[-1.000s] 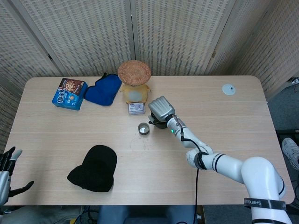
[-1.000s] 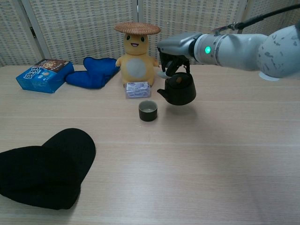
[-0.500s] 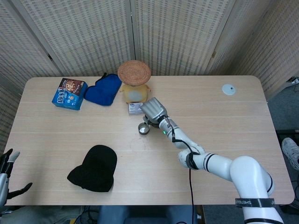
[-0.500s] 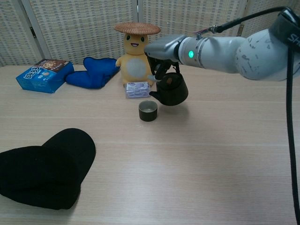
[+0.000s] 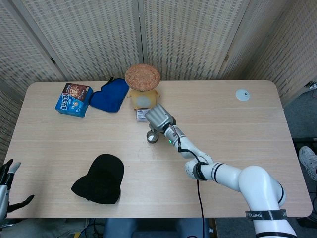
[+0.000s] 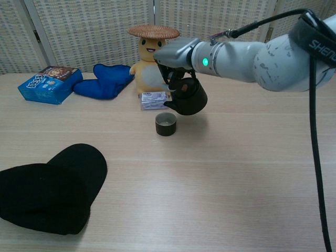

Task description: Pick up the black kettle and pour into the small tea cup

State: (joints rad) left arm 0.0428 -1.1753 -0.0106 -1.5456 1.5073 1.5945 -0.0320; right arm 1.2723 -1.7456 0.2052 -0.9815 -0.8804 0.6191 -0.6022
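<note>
We see the right hand holding the small black round kettle from above, its fingers curled around the handle, so that the kettle hangs clear of the pale wooden worktop. The kettle is tilted, with its spout lowered toward the small dark tea cup, which stands upright on the worktop just below and in front of the spout; the two do not touch. In the head view the right hand covers most of the kettle, and the tea cup shows just beside it. Whether any liquid is leaving the spout we cannot tell.

Behind the kettle stands a yellow plush toy with a woven straw hat, and at its foot lies a small lilac rectangular packet. To the left of the toy we find a blue cloth mitt and, further left, a blue snack box. A black brimmed cap lies at the near left of the worktop, well apart from the cup. A small white round disc sits near the far right corner in the head view.

The left hand shows at the lower left edge of the head view, off the worktop, with its fingers spread and nothing in them.
</note>
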